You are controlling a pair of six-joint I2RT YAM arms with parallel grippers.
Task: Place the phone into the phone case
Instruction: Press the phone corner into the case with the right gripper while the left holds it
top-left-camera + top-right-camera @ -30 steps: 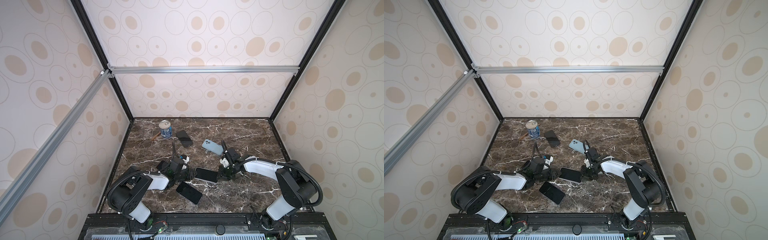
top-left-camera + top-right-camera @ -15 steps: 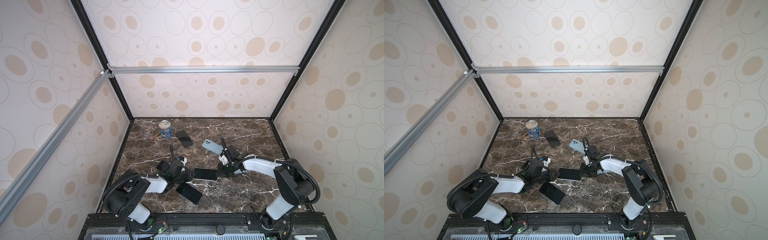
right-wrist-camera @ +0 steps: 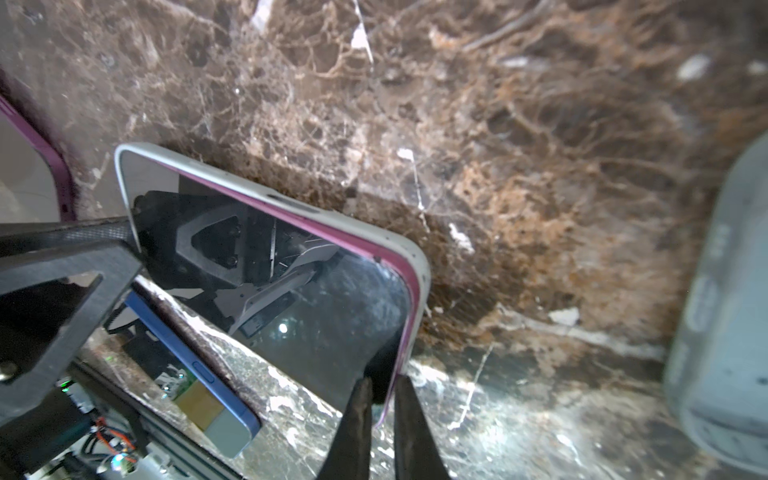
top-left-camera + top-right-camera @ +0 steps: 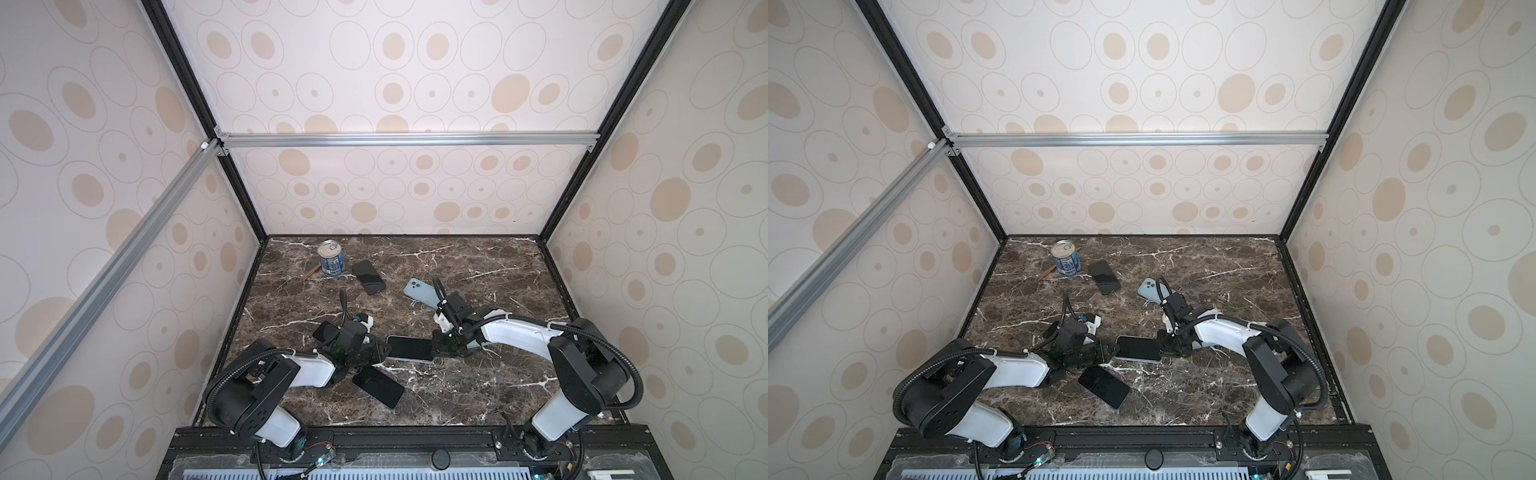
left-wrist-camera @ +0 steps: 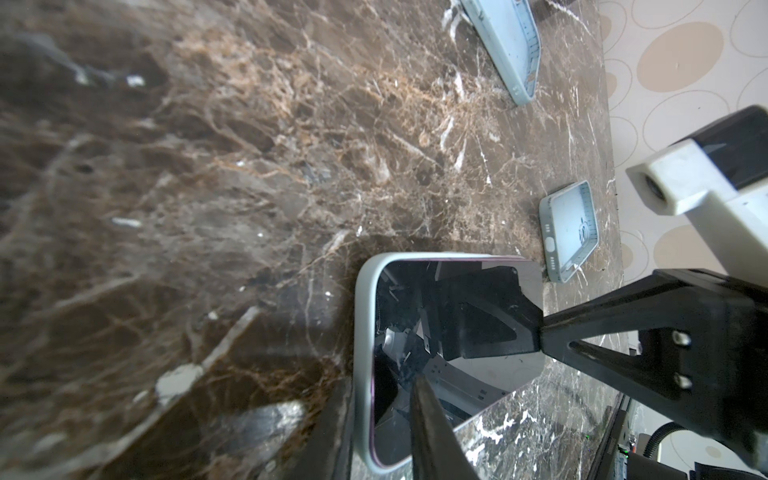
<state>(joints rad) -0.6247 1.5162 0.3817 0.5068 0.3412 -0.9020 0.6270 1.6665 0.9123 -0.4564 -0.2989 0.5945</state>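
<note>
While the phone (image 4: 409, 348) has barely shifted on the marble table (image 4: 478, 395), the hold on it has tightened. At its left end, the left gripper (image 4: 382, 354) clamps it with its fingers narrowly apart, one finger (image 5: 432, 424) lying on the screen. The pale phone case (image 5: 360, 332) already wraps the phone's pink edge. At the right end, the right gripper (image 4: 437, 348) has edged in, its fingers drawn almost together on the corner. Seating looks nearly finished. Whether that corner has snapped in, or the phone rests on the table, I cannot tell.
</note>
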